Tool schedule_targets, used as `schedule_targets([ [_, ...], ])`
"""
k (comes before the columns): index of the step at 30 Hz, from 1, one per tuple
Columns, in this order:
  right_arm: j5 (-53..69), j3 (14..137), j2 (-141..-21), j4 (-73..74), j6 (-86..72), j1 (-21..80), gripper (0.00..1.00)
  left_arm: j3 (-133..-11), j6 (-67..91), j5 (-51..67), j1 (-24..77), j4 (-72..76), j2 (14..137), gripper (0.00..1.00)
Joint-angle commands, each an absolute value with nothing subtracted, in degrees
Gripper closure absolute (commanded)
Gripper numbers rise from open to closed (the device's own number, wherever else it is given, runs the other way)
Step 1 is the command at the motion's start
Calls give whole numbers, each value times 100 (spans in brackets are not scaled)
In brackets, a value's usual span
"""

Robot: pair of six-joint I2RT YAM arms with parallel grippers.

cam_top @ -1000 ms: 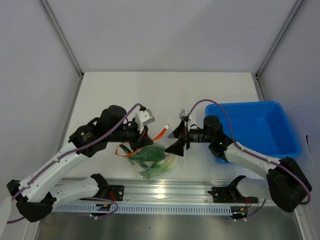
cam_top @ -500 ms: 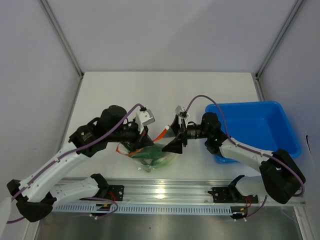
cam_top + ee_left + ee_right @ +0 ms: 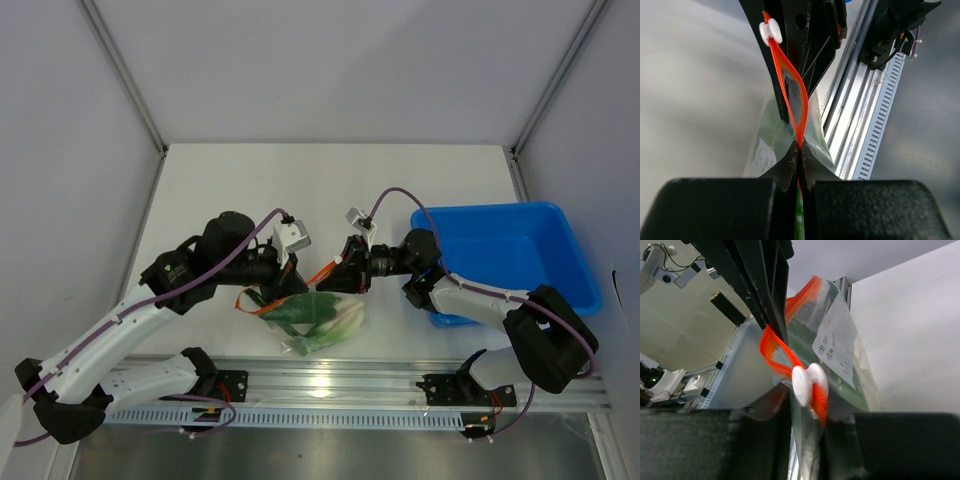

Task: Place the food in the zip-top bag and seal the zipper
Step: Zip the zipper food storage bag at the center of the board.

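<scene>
**Ana:** What takes up most of the view?

**Ben:** The white table [image 3: 230,190]. A blue bin [image 3: 520,262] sits at its right side, just beside the right arm and well apart from the bag.

**Ana:** And the arms?

**Ben:** Both reach toward the middle and face each other over the front part of the table. The left gripper [image 3: 800,161] has its fingers pressed together, pinching the bag's mouth partway along. The right gripper [image 3: 806,405] is closed on one end of the mouth, with the plastic and the orange strip running down between its fingers.

**Ana:** Where is the bag?

**Ben:** The clear bag [image 3: 345,312] is stretched between the two grippers and hangs below them, near the table's front edge. I cannot tell whether its bottom rests on the surface.

**Ana:** The food?

**Ben:** The green vegetables [image 3: 300,312] are inside the bag, bunched in its lower part. A white label shows on the plastic.

**Ana:** And the zipper?

**Ben:** The orange zipper [image 3: 807,290] runs from one gripper to the other and on past the left one. Its two strands bow apart in the middle, so the mouth is not sealed there.

**Ana:** Anything smaller?

**Ben:** A white slider [image 3: 809,382] sits on the strip at the right gripper's fingertips.
</scene>
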State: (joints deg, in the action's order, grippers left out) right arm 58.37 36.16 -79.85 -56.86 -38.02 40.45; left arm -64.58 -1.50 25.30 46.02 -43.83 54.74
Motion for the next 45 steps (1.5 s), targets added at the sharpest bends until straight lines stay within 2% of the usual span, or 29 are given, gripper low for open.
schedule_targets([
  [1,5792,3744,-7989,-6126,-3937,3964,91,-6486,-167,2637,4632,-3973,5388,99],
  [2,5775,3762,-7989,-6048,-3964,3946,100,-6460,-167,2611,4632,-3990,5388,99],
  [7,5643,3780,-7902,-5582,-3798,3902,100,-6390,-79,2224,4623,-4061,5370,99],
  [9,5537,3709,-7779,-5441,-3578,3911,100,-6389,-44,2127,4614,-3999,5353,84],
  [10,5528,3709,-7770,-5380,-3551,3929,100,-6398,-53,2075,4606,-3982,5361,58],
  [12,5502,3700,-7735,-5326,-3481,3964,100,-6477,-44,2126,4605,-3877,5344,50],
  [13,5519,3709,-7752,-5300,-3472,3990,100,-6495,-53,2170,4605,-3824,5335,40],
  [15,5546,3709,-7734,-5274,-3454,4034,100,-6608,114,2206,4605,-3701,5361,29],
  [16,5537,3718,-7734,-5239,-3454,4052,100,-6644,123,2223,4605,-3674,5422,20],
  [18,5537,3735,-7752,-5186,-3437,4122,100,-6767,149,2320,4605,-3552,5519,14],
  [21,5581,3779,-7726,-5010,-3279,4227,100,-6969,228,2277,4605,-3428,5835,14],
  [24,5686,3841,-7691,-4773,-3015,4350,100,-7224,298,2521,4544,-3244,6160,23],
  [25,5687,3850,-7682,-4668,-2954,4385,100,-7320,342,2618,4518,-3182,6248,34],
  [28,5625,3885,-7577,-4387,-2620,4456,100,-7628,562,3152,4290,-3234,6600,56],
  [31,5581,3876,-7506,-4298,-2558,4465,100,-7629,589,3585,4175,-3287,6785,58],
  [35,5502,3894,-7392,-4096,-2400,4465,100,-7568,659,4095,4061,-3261,6882,55],
  [38,5449,3902,-7348,-4034,-2382,4456,100,-7550,685,4306,4052,-3261,6952,62],
  [45,5379,3902,-7313,-3981,-2373,4421,100,-7322,773,4729,4025,-3094,6838,65],
])
